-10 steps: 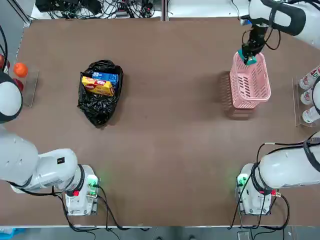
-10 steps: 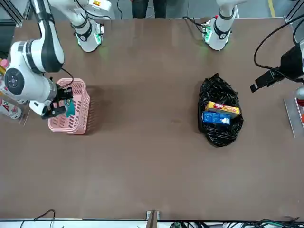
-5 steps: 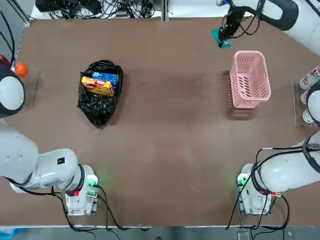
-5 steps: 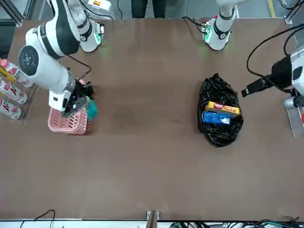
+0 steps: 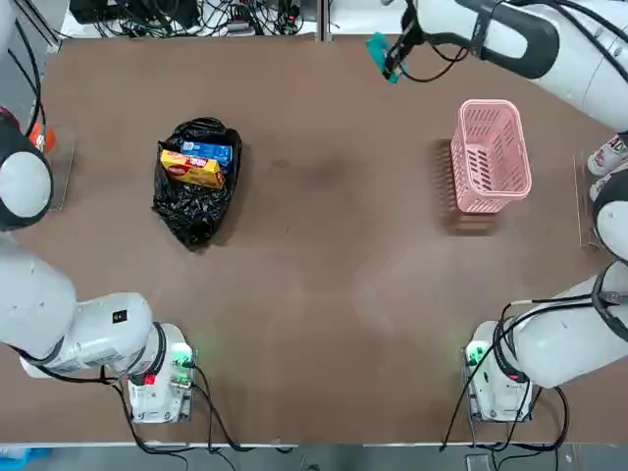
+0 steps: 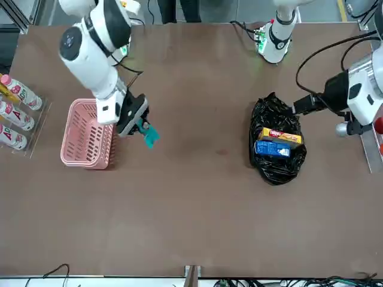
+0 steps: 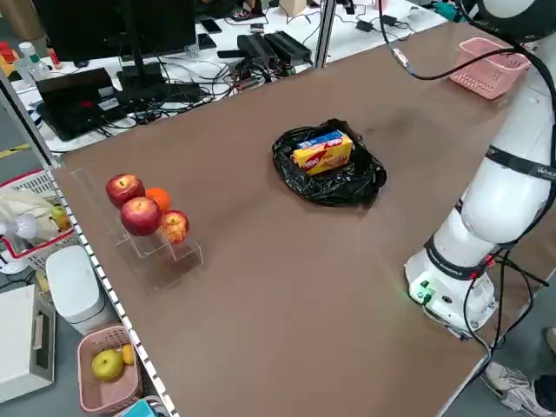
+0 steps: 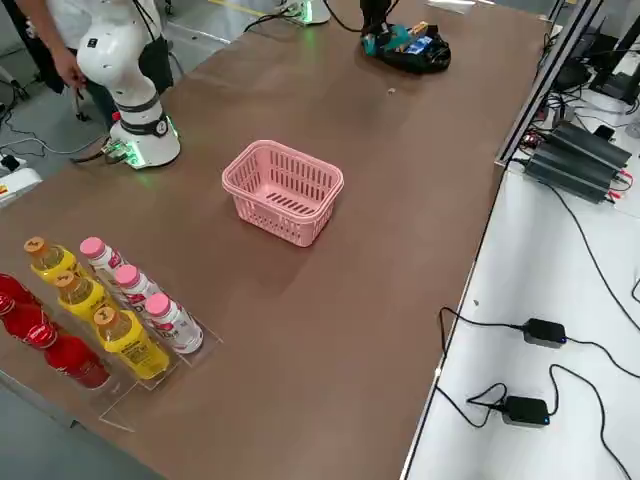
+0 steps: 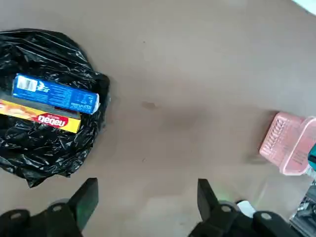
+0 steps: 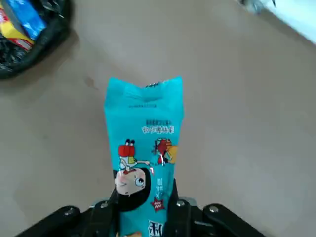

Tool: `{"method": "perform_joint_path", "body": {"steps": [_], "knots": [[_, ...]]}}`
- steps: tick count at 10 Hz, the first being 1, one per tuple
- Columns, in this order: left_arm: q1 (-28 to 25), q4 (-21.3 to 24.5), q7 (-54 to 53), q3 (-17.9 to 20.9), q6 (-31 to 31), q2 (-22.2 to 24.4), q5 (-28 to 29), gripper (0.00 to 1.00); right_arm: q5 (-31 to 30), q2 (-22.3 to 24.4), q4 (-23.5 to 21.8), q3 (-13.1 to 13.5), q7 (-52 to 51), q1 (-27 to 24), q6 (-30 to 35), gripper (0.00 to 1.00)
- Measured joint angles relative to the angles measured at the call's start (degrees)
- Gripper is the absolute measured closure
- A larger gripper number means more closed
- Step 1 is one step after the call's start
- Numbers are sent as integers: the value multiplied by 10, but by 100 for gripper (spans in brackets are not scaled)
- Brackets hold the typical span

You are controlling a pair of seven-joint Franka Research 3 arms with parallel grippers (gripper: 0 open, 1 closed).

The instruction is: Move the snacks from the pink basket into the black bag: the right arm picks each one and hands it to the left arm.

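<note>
My right gripper (image 5: 389, 55) is shut on a teal snack packet (image 10: 143, 148), held in the air over the far side of the table, left of the pink basket (image 5: 491, 157). In the front view the packet (image 6: 149, 135) hangs just beside the basket (image 6: 84, 140). No packet shows inside the basket (image 8: 285, 190). The black bag (image 5: 194, 214) lies on the left half with a blue cookie pack (image 5: 208, 151) and a yellow-orange pack (image 5: 191, 169) on it. My left gripper (image 9: 146, 197) hovers open just beyond the bag (image 9: 44, 148), nothing between its fingers.
Bottles (image 8: 100, 310) stand in a clear rack at the table's right edge. Apples and an orange (image 7: 139, 208) sit on a clear stand at the left edge. A person (image 8: 60, 50) stands behind the right arm's base. Bare brown tabletop stretches between bag and basket.
The right gripper lifted the teal packet out of the basket and carried it left along the far side. The left gripper swung in toward the bag.
</note>
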State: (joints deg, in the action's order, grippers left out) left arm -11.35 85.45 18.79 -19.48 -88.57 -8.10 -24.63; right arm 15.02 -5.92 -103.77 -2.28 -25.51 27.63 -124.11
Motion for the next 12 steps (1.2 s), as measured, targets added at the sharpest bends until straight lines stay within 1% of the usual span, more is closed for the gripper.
{"method": "perform_joint_path", "body": {"steps": [2, 4, 5, 6, 9, 12], "knots": [[10, 1, -11, -22, -10, -34, 0, 22, 3, -30, 46, 0, -26, 39, -28, 64], [22, 1, -12, -48, -49, -55, -1, 25, 4, -61, 86, 0, -41, 82, -63, 64], [35, 1, -10, -56, -69, -56, -1, 23, 4, -73, 94, 0, -56, 103, -89, 64], [47, 0, -8, -60, -76, -56, -1, 23, 4, -84, 97, 0, -68, 122, -110, 64], [50, -4, -8, -78, -77, -55, -1, 23, 4, -109, 119, 0, -77, 157, -132, 64], [50, -3, -10, -87, -75, -55, -2, 23, 4, -124, 141, 0, -74, 185, -147, 64]]}}
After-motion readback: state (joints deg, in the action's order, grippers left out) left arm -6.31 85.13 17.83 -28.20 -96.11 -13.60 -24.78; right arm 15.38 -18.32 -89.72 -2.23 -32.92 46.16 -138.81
